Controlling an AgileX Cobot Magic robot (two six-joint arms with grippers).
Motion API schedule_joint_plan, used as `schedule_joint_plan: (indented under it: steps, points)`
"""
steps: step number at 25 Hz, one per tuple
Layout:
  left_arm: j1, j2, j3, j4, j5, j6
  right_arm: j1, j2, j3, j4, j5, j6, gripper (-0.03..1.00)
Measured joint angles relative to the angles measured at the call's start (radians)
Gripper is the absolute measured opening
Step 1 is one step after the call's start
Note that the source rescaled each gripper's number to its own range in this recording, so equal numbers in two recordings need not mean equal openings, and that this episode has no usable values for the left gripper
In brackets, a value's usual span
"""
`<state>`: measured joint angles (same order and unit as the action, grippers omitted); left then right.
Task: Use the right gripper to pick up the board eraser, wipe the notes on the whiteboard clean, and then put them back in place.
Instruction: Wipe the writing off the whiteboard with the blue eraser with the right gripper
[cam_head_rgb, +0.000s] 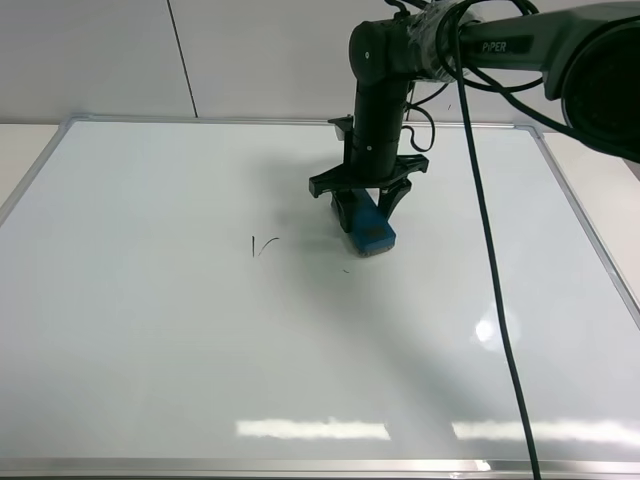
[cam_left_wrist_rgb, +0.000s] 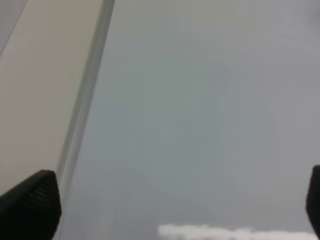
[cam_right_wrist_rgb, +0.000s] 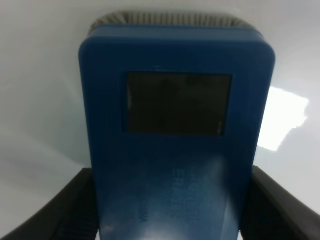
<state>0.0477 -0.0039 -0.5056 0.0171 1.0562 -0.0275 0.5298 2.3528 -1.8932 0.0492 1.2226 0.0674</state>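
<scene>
The whiteboard fills most of the high view. My right gripper stands over its middle, shut on the blue board eraser, which rests on or just above the board. In the right wrist view the eraser fills the frame, with a black finger pressed on each long side. A short remnant of the black notes lies left of the eraser, and a tiny black speck lies just below it. My left gripper is open above a bare corner of the board, beside its silver frame.
A black cable hangs from the right arm across the right half of the board. A pale table surface shows beyond the board's left edge, and a grey wall stands behind.
</scene>
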Motion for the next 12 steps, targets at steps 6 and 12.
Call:
schedule_joint_plan:
  steps: [6,12]
  points:
    - [0.0,0.0,0.0,0.001,0.0,0.0,0.023,0.0,0.0,-0.023,0.0,0.004,0.0]
    - [0.0,0.0,0.0,0.001,0.0,0.001,0.11,0.027,-0.046,-0.009,0.016,-0.015,0.0]
